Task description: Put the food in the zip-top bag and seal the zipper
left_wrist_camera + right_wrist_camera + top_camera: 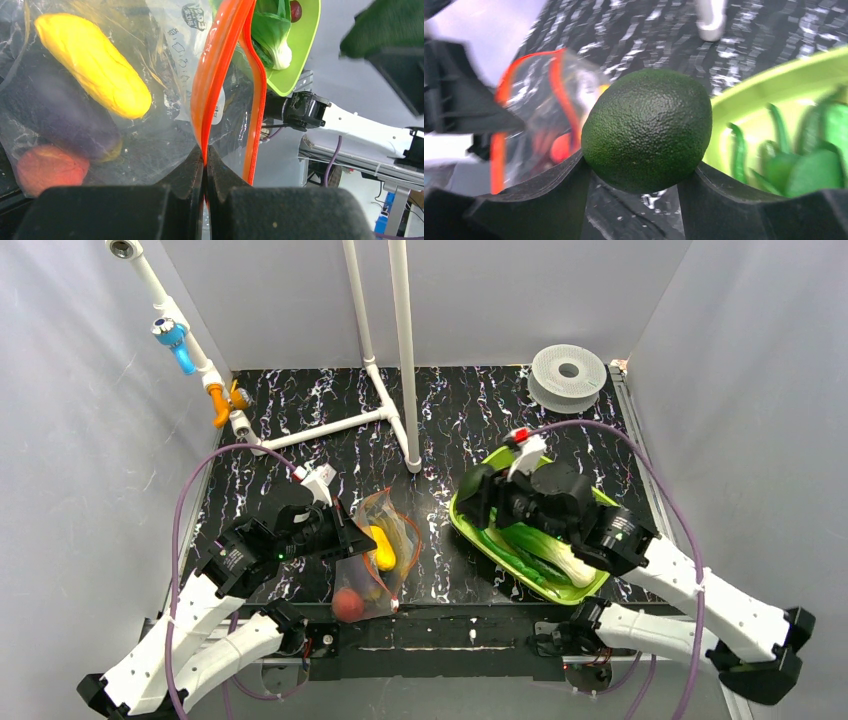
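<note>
Down on the dark marbled desk (300, 410) the clear zip-top bag (372, 565) lies near the front edge, just ahead of the left arm, with its mouth turned toward the lime-green tray (468, 524). The left hand (205, 161) is pinched tight on one lip of the red-orange zipper (220, 60), fingers pressed together with only the strip between them; the other lip bows away from it, so the mouth stands open. Through the crinkled plastic I can see a yellow piece (92, 70) uppermost, a dark purple eggplant (55, 120) just beneath it and touching it, and a red-orange tomato (47, 167) in the lowest corner. The right hand (639, 172) is spread fairly wide around a dark green avocado (647, 120), cradling it between its two fingers above the desk, between the bag's open mouth on one side and the tray's rim on the other, apart from both. In the tray lie long green vegetables (520, 558) and a bok choy (560, 562) with a pale stem, well to the right of the bag
</note>
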Robot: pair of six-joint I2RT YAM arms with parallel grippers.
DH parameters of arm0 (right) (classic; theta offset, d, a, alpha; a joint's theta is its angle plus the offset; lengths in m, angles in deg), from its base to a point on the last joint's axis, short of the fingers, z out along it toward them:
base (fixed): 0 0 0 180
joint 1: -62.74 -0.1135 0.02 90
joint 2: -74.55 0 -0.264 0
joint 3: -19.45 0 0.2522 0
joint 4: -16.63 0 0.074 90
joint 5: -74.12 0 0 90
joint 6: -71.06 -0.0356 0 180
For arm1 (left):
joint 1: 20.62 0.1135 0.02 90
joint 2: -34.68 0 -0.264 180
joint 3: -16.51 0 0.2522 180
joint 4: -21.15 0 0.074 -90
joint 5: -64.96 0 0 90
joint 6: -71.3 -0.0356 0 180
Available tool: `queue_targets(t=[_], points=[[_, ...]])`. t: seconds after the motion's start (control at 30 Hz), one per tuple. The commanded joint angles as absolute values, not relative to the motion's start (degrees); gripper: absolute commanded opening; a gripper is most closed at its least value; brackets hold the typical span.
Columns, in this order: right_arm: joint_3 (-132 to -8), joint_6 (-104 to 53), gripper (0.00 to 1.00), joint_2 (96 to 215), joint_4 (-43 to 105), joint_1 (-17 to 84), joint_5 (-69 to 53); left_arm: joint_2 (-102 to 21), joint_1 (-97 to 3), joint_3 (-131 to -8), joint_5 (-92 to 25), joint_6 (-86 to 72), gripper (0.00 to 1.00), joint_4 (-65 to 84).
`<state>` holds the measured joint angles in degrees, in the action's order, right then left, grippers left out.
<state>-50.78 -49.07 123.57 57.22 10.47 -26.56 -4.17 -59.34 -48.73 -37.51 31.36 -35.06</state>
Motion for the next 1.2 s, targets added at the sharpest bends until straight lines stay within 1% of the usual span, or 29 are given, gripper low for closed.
queue_targets(t=[0.0, 0.1, 0.13, 0.23, 0.43, 0.63, 0.7, 0.77, 0.83, 1.0, 1.17], points=[[-56.50, -44.62, 0.01, 126.93, 49.40, -0.65, -27.47, -4.67, -59.27, -49.54, -37.94, 31.44, 0.00, -34.62], [-59.04, -43.75, 0.01, 131.12, 49.09, -5.86, -27.82, -5.24, -59.20, -50.15, -38.00, 31.54, 0.00, -35.48], [-61.25, -40.45, 0.04, 135.18, 49.72, -11.18, -31.18, -5.73, -59.21, -50.90, -37.93, 31.06, 0.00, -36.42], [-63.96, -37.69, 0.10, 139.15, 51.59, -15.29, -34.58, -5.54, -59.24, -51.12, -37.89, 31.25, 0.00, -36.94], [-67.44, -36.75, 0.16, 146.61, 54.11, -19.43, -33.48, -5.24, -59.22, -51.35, -37.43, 31.48, 0.00, -38.06], [-67.24, -40.06, 0.21, 150.32, 56.10, -19.52, -35.96, -4.19, -59.21, -51.69, -37.35, 32.03, 0.00, -38.51], [-67.18, -40.58, 0.24, 150.91, 56.85, -19.52, -36.15, -4.08, -59.22, -51.93, -36.82, 31.90, 0.00, -38.94], [-66.85, -41.05, 0.31, 150.81, 57.27, -19.57, -35.95, -4.15, -59.23, -52.32, -36.63, 31.75, 0.00, -39.19], [-66.22, -41.53, 0.41, 150.36, 56.98, -19.61, -35.65, -4.30, -59.20, -52.52, -36.65, 31.79, 0.00, -39.13], [-66.00, -41.63, 0.61, 150.05, 56.87, -19.85, -35.02, -4.59, -59.25, -52.62, -36.67, 31.57, 0.00, -38.93], [-66.58, -41.45, 0.70, 150.32, 57.36, -20.10, -35.83, -4.61, -59.22, -52.19, -36.95, 31.75, 0.00, -38.69]])
